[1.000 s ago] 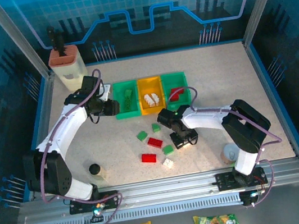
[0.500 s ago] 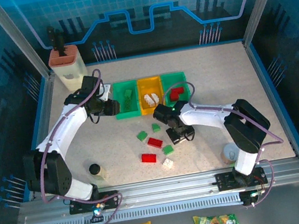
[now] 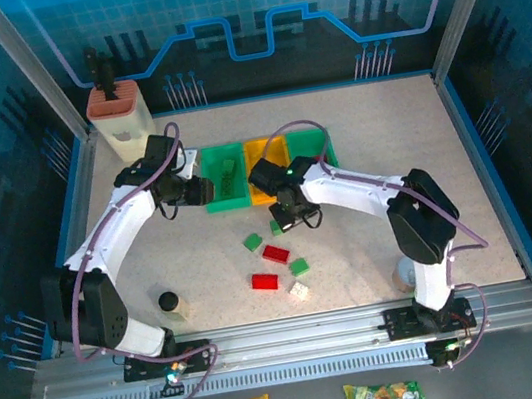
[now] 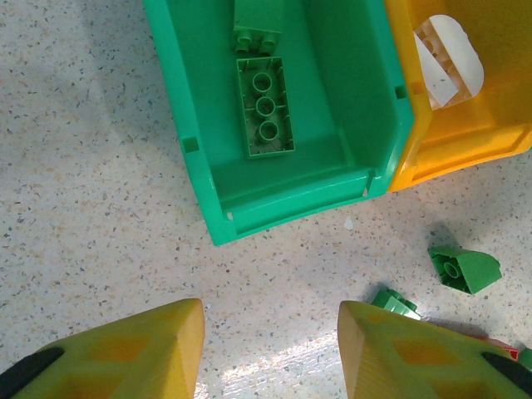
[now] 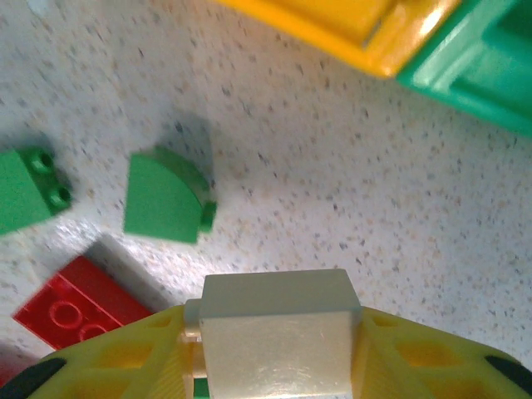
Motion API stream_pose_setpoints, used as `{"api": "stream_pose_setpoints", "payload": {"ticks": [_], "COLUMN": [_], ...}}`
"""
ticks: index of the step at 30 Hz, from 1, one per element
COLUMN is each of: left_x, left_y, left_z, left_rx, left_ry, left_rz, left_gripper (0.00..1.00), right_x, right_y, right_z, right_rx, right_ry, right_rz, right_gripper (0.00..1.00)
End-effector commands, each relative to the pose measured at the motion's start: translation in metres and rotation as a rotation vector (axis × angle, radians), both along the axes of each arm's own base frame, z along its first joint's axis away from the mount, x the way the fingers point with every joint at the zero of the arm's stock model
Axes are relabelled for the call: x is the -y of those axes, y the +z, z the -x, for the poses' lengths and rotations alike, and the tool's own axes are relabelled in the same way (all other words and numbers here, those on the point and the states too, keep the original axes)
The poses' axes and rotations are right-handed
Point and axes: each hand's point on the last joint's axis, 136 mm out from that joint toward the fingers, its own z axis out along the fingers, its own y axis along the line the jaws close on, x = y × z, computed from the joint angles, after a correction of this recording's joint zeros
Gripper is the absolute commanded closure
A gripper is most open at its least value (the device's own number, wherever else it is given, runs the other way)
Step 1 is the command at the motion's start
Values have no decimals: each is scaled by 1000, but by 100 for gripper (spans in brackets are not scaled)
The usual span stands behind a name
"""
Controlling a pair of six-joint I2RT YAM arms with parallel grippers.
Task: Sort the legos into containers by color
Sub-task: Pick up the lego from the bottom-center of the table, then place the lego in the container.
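Where the speckled table [image 3: 418, 135] spreads widest, two white arms come in from its near edge, the left arm [image 3: 115, 234] bent toward the far left and the right arm [image 3: 357, 195] stretched across to the middle. Beyond them the containers sit joined in a row: a left green bin [image 4: 291, 208], an orange-yellow bin [image 4: 465, 150] in the centre with the right arm's wrist over part of it, and a right green bin [image 3: 318, 141]. A beige holder [image 3: 119, 121] stands at the far left corner, a grey cup [image 3: 407, 273] near the right arm's base, and a dark-topped jar [image 3: 168, 302] near the left arm's base. The left gripper [image 4: 270, 332] hovers just beside the near corner of the left green bin, its yellow fingers [image 4: 125, 353] spread apart with bare table between them. The right gripper [image 3: 291, 218] hangs over the table just in front of the orange-yellow bin, pinching a cream brick [image 5: 274, 324]. Of the legos, two green bricks [image 4: 264, 104] lie in the left green bin and a white piece [image 4: 445, 62] lies in the orange-yellow bin. Red bricks lie in the right green bin, and the rest are scattered on the table in front of the row, among them a curved green brick [image 5: 166, 199], a red brick [image 3: 276, 254] and a small white brick [image 3: 299, 291] nearest the arms' bases.
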Motion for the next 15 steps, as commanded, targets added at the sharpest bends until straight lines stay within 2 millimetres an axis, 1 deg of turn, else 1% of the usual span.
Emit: {"api": "stream_pose_setpoints", "payload": {"ticks": [1, 4, 9, 15], "left_x": [3, 4, 4, 4], "left_y": [9, 10, 9, 7], "left_z": [4, 4, 5, 5], "left_rx": [27, 28, 25, 19], "left_ry": [-30, -32, -32, -32], "left_rz": [22, 25, 28, 29], "left_gripper": [53, 53, 53, 53], "right_x": [-9, -19, -32, -50], "right_y": [8, 13, 16, 22], "right_z": [-20, -37, -63, -88], "right_rx": [22, 34, 36, 31], "right_ry": [-15, -45, -93, -113], "right_rz": [-41, -118, -242, -391], "right_gripper": [53, 53, 53, 54]}}
